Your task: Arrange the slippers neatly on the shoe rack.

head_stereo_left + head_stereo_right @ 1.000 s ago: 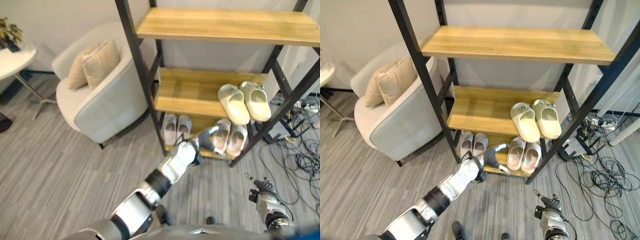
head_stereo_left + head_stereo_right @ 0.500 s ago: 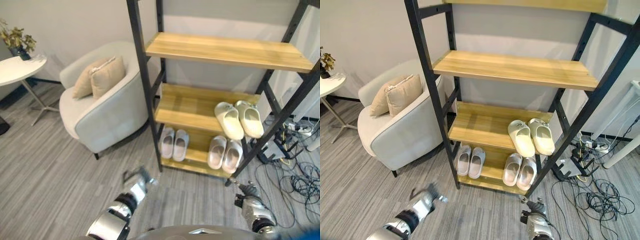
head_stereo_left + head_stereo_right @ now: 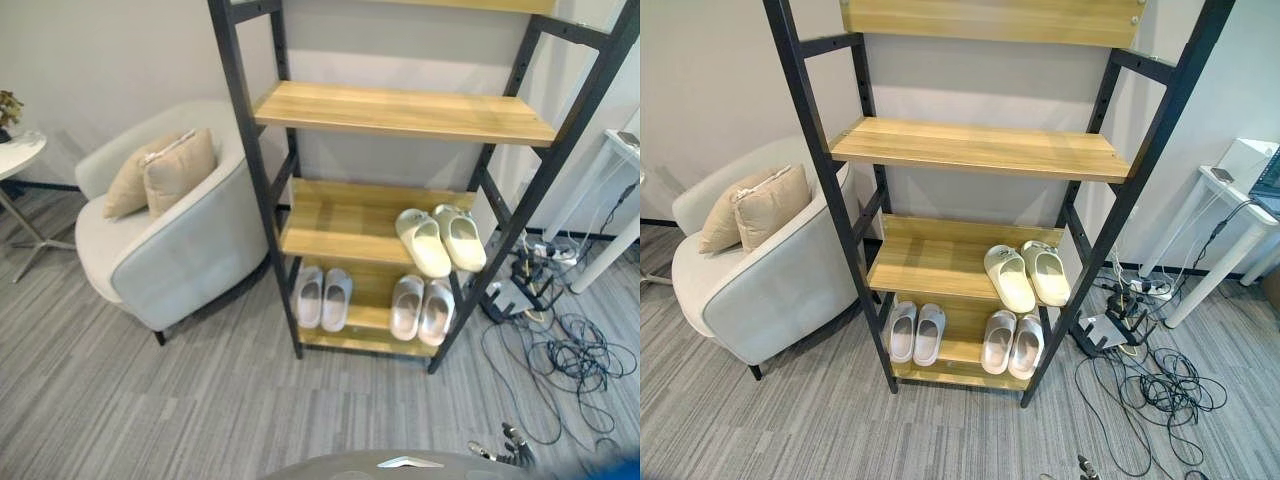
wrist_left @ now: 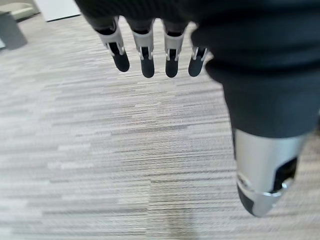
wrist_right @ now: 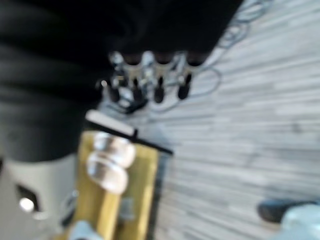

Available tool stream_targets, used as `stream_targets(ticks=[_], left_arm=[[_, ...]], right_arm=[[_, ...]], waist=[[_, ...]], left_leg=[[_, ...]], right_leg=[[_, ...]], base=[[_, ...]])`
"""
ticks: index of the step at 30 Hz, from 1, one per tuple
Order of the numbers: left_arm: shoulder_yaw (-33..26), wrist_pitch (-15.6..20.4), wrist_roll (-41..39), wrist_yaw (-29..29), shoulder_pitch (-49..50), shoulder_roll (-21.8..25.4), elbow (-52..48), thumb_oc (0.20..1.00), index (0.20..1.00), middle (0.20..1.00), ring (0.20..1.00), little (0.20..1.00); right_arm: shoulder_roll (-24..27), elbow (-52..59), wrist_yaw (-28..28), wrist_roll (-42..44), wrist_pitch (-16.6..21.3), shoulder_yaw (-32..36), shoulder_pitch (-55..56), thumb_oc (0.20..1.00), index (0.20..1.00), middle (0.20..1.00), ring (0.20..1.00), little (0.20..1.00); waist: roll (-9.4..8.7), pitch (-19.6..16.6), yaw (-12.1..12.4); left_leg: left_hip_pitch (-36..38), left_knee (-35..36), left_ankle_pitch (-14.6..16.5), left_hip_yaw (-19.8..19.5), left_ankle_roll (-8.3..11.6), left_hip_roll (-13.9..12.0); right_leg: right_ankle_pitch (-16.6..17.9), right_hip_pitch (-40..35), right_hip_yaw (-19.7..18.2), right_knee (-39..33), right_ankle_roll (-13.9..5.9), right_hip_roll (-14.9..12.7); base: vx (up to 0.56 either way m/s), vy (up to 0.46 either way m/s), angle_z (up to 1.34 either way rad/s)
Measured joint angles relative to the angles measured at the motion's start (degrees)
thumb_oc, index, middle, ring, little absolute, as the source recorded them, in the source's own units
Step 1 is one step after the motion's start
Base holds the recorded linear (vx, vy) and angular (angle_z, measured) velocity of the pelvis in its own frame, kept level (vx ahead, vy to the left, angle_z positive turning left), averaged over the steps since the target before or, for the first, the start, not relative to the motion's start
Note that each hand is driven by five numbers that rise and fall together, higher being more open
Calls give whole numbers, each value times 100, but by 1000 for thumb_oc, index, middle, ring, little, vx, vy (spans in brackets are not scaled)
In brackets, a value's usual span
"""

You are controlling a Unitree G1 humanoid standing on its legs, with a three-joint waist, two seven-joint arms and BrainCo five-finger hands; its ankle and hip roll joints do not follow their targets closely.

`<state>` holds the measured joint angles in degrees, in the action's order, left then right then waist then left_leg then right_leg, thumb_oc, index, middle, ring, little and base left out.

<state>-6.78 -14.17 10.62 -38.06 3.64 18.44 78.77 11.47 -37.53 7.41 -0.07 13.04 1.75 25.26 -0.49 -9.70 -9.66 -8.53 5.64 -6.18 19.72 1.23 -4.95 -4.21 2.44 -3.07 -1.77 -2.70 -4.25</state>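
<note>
The rack (image 3: 270, 215) stands at the centre of the frame, black posts and wooden shelves. To its left sits the armchair (image 3: 160, 250) with two cushions (image 3: 165, 172). Loose cables (image 3: 565, 350) sprawl on the floor at lower right.

All the slippers I can see are on the rack. The cream pair (image 3: 440, 240) lies on the middle shelf, right of centre, heels toward me and turned a little to one side. Below it, on the bottom shelf, a pale pair (image 3: 422, 308) sits at the right and a grey pair (image 3: 322, 297) at the left, each pair side by side. To my eye the job looks close to finished, with only the cream pair perhaps worth squaring.

These should be light, soft foam or cloth, with some give and little slip. I would take one across the strap or at the heel, or simply nudge it by the side.

My left hand (image 4: 155, 50) hangs over bare floor, fingers (image 4: 147, 62) straight and holding nothing. My right hand (image 5: 150, 82) is the same, fingers (image 5: 160, 90) loosely extended and empty.
</note>
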Motion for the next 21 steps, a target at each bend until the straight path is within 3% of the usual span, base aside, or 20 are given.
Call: stream_targets(ticks=[2, 4, 12, 21], left_arm=[[-18, 89, -5, -80, 4, 9, -67, 1000, 1000, 1000, 1000, 1000], [-52, 138, -5, -102, 42, 8, -190, 1000, 1000, 1000, 1000, 1000], [-126, -38, 22, 157, 198, 134, -1118, 1000, 1000, 1000, 1000, 1000], [-110, -418, 433, 1213, 48, 131, -1571, 1000, 1000, 1000, 1000, 1000]], right_arm=[[-2, 128, -29, 53, 56, 3, 7, 1000, 1000, 1000, 1000, 1000], [52, 283, -64, 109, 57, -22, -51, 1000, 1000, 1000, 1000, 1000], [176, 476, -499, 472, -3, -19, -293, 1000, 1000, 1000, 1000, 1000], [1304, 977, -1061, 249, -697, -484, -820, 1000, 1000, 1000, 1000, 1000]], waist=[[-70, -86, 27], [3, -93, 122], [-62, -88, 125], [-82, 250, 144]], left_leg=[[-69, -88, -9, 16, 20, 23], [-125, -176, 34, 0, -48, -4], [-47, -6, -38, -158, -46, 79], [58, -5, -37, -269, -61, 85]], right_leg=[[75, 52, 97, -93, 113, -55], [104, -35, 107, -133, 47, -17], [117, -92, 161, -134, -56, -46], [115, -297, 264, -168, -63, -33]], base=[[28, 13, 11], [17, 10, 7], [15, 6, 8], [30, 7, 6]])
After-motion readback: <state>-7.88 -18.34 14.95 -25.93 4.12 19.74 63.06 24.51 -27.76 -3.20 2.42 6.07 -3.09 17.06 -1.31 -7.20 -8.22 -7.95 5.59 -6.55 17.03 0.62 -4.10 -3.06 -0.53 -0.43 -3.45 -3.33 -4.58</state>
